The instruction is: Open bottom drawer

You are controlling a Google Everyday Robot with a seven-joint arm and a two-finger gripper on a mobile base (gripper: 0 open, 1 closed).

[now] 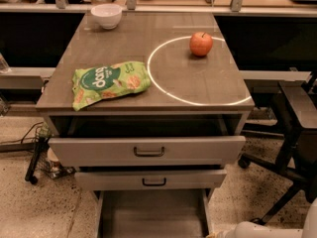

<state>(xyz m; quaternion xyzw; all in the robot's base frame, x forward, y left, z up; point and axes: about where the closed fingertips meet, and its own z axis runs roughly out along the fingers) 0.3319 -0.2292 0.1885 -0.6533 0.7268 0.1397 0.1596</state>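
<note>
— speckled floor, grey cabinet, and a counter (198,90) with an apple (201,43), a bowl (107,15) and a green chip bag (110,83) on it. where's the bottom drawer (153,214)?

— lowest of the three, and it's out. you can look down into its bare grey tray. its front is past the lower edge of what i can see.

— and the tool (220,234)?

— low down by that drawer's right front corner, on the end of a white arm (267,230). only a sliver shows. whether it's apart, together or clamped on something, i cannot tell.

— which way does the drawer lie?

— its long side runs left to right, like the middle drawer (151,180) and the top drawer (148,150) above it. it slides toward us, open side up.

— what could go wrong?

— my guess: a pull from that right corner could skew it on its rails and jam it. too much pull could run it off its stops. the arm also swings on the drawer's right, where a chair (297,133) stands.
</note>
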